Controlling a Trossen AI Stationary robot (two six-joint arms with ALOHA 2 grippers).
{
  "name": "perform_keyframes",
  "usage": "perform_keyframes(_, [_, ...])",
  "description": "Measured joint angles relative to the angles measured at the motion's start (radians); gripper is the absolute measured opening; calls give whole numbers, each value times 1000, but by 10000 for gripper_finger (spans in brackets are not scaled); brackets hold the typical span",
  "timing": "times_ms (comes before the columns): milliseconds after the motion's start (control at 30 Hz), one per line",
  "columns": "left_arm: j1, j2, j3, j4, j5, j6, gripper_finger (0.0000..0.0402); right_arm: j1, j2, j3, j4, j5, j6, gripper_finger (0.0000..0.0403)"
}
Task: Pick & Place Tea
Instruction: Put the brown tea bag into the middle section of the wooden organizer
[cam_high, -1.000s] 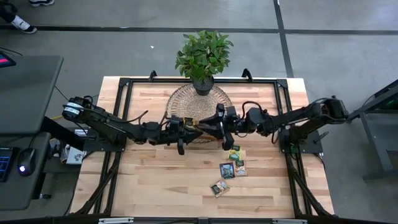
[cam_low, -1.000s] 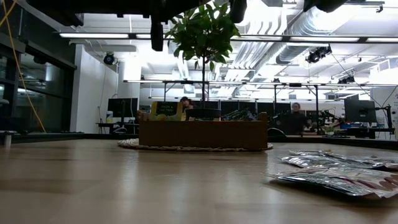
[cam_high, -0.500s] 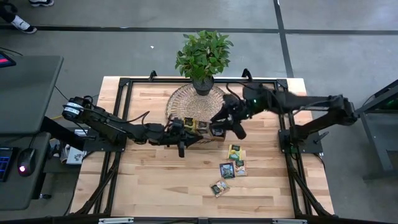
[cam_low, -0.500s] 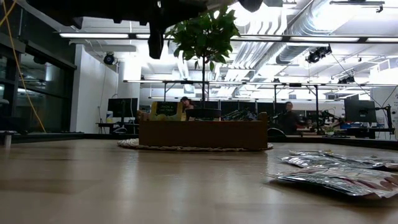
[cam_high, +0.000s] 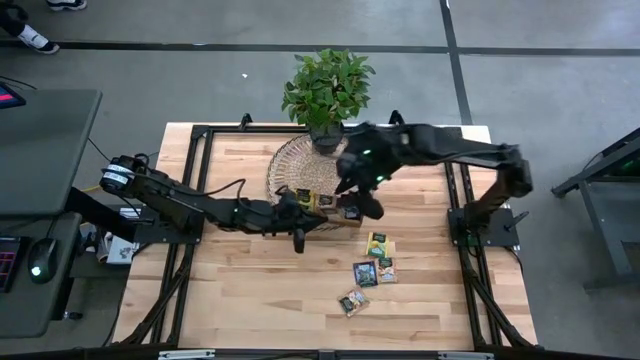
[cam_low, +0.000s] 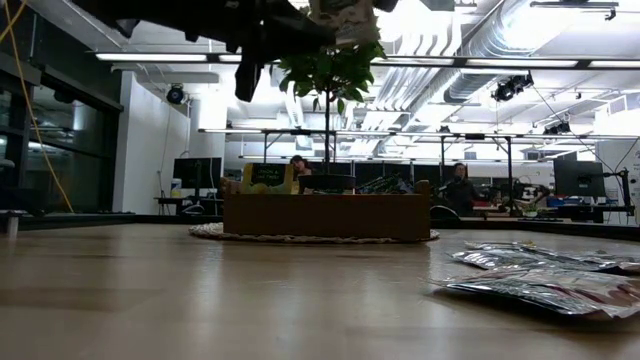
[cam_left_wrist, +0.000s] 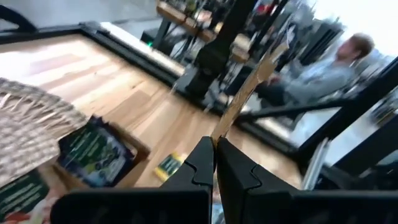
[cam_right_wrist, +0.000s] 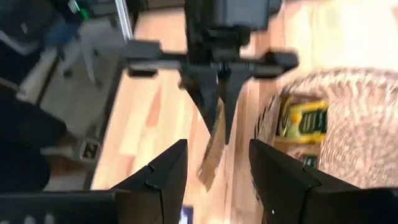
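Left gripper (cam_left_wrist: 216, 163) pinched 1 thin, flat sachet (cam_left_wrist: 249, 90) edge-on above the wooden tray (cam_high: 322, 224); right gripper (cam_right_wrist: 214, 167) stood open, empty.

High view: overhead, facing straight down on the whole table (cam_high: 240, 290). Low view: at tabletop level, close to the near edge, facing level across to the tray (cam_low: 325, 216) and plant (cam_low: 328, 55); both show in the high view. Wrist views: close, facing each other.
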Motion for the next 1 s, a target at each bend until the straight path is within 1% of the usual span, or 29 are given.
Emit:
perform_keyframes(133, [0,0,56,-141,-8,11,0,8,86,34,-57,6,-28,167])
perform_keyframes(233, [0,0,86,-234,-58,13,0,8,127,45,-88,8,-35,167])
perform_keyframes(300, [0,0,95,-265,-74,13,0,8,142,43,-100,8,-36,167])
perform_keyframes(467, [0,0,96,-276,-86,13,0,8,144,22,-100,30,-38,161])
perform_keyframes(533, [0,0,96,-273,-81,13,0,8,144,20,-112,48,-39,144])
perform_keyframes(600, [0,0,96,-274,-79,13,0,8,144,20,-112,52,-47,114])
perform_keyframes(733, [0,0,96,-275,-80,13,3,8,143,20,-102,50,-76,23])
perform_keyframes(767, [0,0,96,-277,-81,13,5,8,144,19,-101,50,-86,12])
perform_keyframes(833, [0,0,96,-288,-85,13,12,8,143,19,-96,45,-88,13])
perform_keyframes(900, [0,0,97,-315,-85,13,23,8,143,19,-96,21,-102,6])
perform_keyframes(1000, [0,0,98,-363,-87,9,52,8,143,19,-91,31,-108,4])
